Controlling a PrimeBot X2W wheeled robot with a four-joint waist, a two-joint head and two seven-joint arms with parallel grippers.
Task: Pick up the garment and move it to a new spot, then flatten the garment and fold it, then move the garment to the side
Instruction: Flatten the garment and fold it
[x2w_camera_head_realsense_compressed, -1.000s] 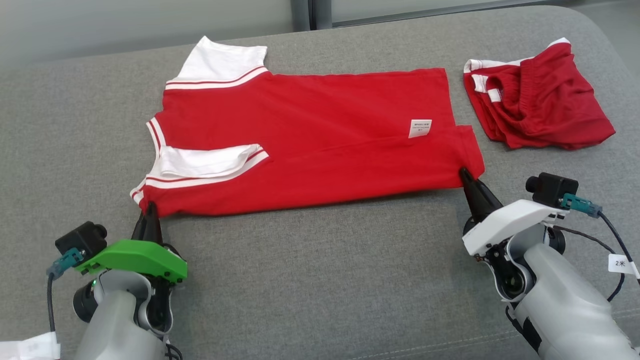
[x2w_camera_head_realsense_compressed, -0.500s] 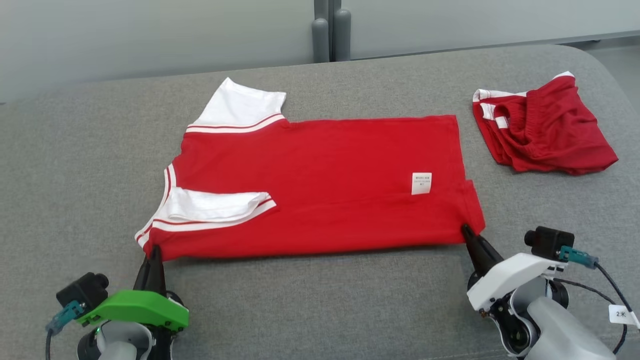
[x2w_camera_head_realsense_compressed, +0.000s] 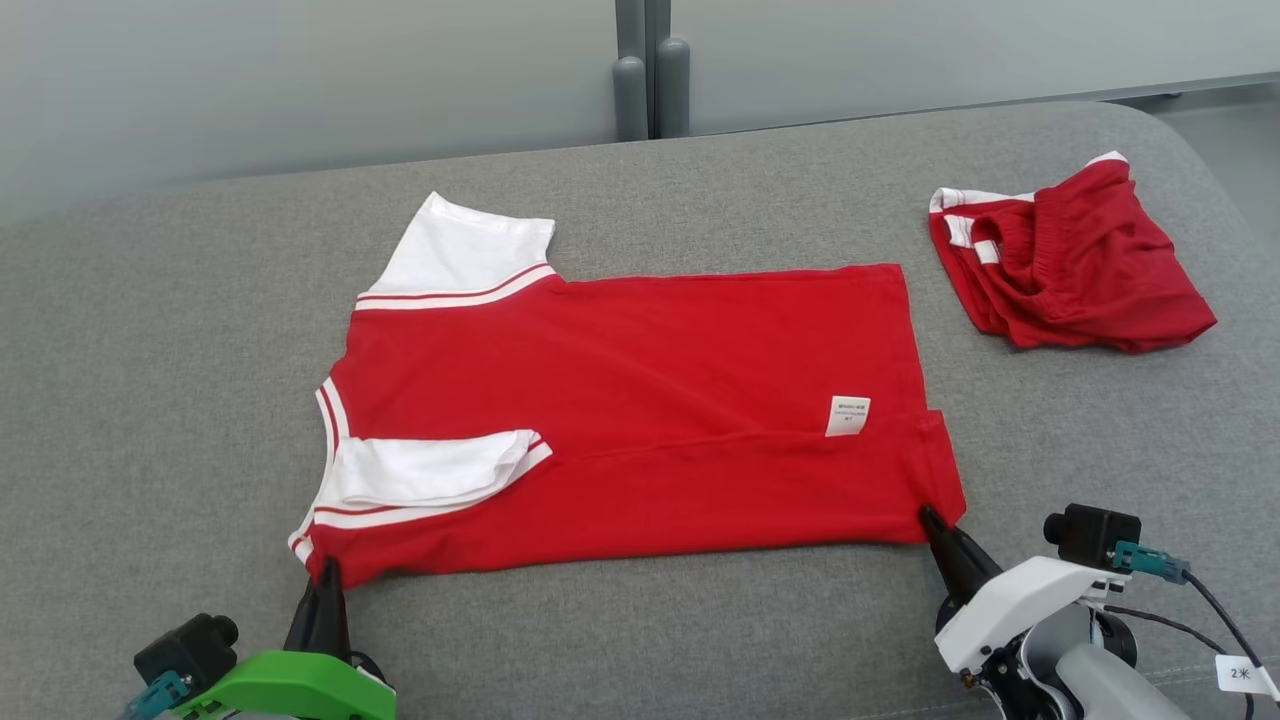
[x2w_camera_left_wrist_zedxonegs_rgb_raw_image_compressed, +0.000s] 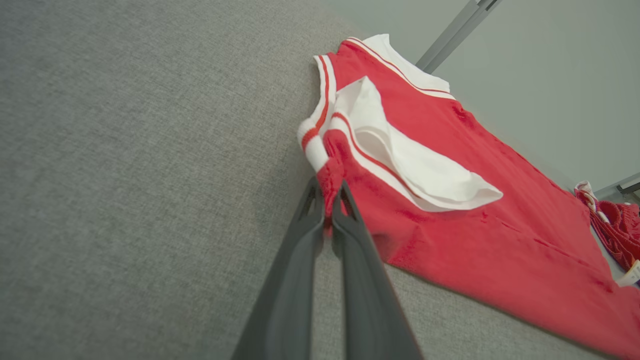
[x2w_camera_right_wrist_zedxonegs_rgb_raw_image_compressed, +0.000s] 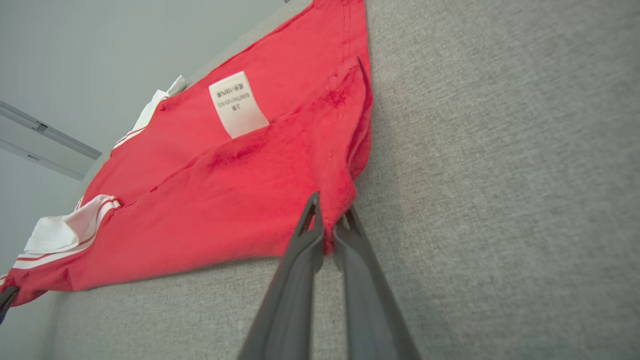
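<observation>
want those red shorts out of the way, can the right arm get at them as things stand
Probably not yet: the right tool is shut on the red shirt at its hem corner. Once released, only bare grey cushion lies between it and the shorts.

place: likely a test room or lab | work surface: wide grey cloth-covered bench (x2w_camera_head_realsense_compressed: 640, 640) with a rounded corner | backdrop: bare pale wall panels (x2w_camera_head_realsense_compressed: 300, 90) joined by grey posts (x2w_camera_head_realsense_compressed: 645, 95) | gear: small black camera (x2w_camera_head_realsense_compressed: 1092, 535) and a tagged cable (x2w_camera_head_realsense_compressed: 1215, 610) mounted on a robot arm (x2w_camera_head_realsense_compressed: 1010, 600)
</observation>
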